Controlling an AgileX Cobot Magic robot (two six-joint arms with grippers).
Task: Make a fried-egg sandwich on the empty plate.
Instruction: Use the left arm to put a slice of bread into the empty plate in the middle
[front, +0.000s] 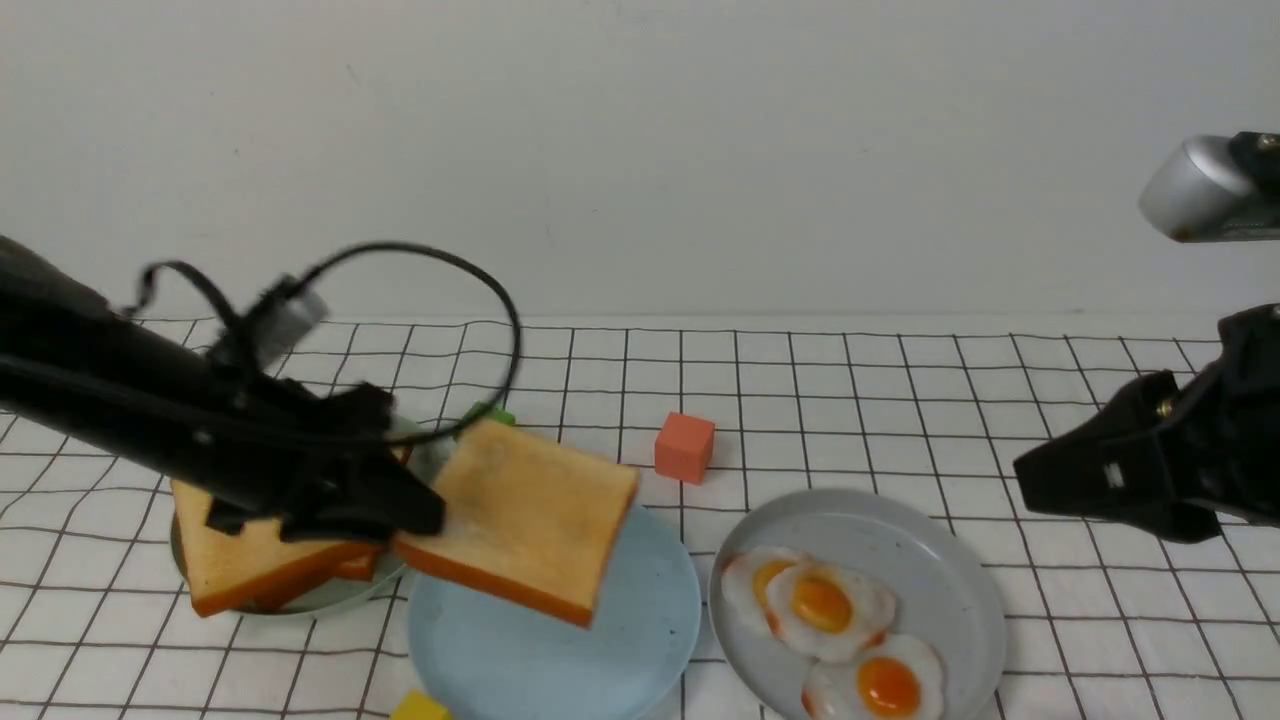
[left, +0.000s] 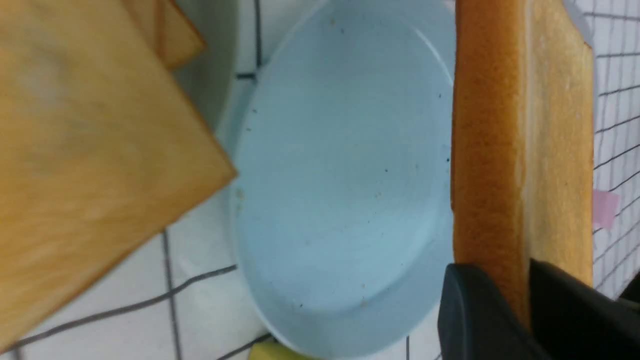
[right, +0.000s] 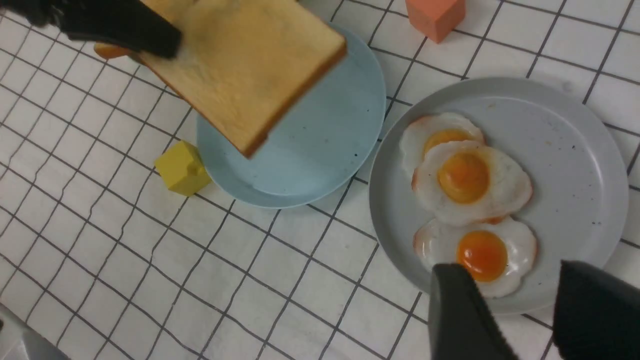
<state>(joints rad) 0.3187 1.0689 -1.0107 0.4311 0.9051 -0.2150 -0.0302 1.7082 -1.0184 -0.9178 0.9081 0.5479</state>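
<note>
My left gripper (front: 405, 520) is shut on the edge of a golden-brown toast slice (front: 525, 515) and holds it tilted above the empty sky-blue plate (front: 640, 640). In the left wrist view the fingers (left: 475, 310) clamp the toast (left: 520, 125) over the plate (left: 340, 200). Three fried eggs (front: 830, 610) lie on a grey plate (front: 940, 570). My right gripper (front: 1025, 480) is open and empty, off to that plate's right; in its wrist view the eggs lie ahead of the fingertips.
More toast slices (front: 245, 565) lie on a grey-green plate (front: 330, 598) at the left, under my left arm. An orange cube (front: 685, 447) stands behind the plates, a green block (front: 490, 412) behind the held toast, a yellow block (front: 420, 708) at the front edge.
</note>
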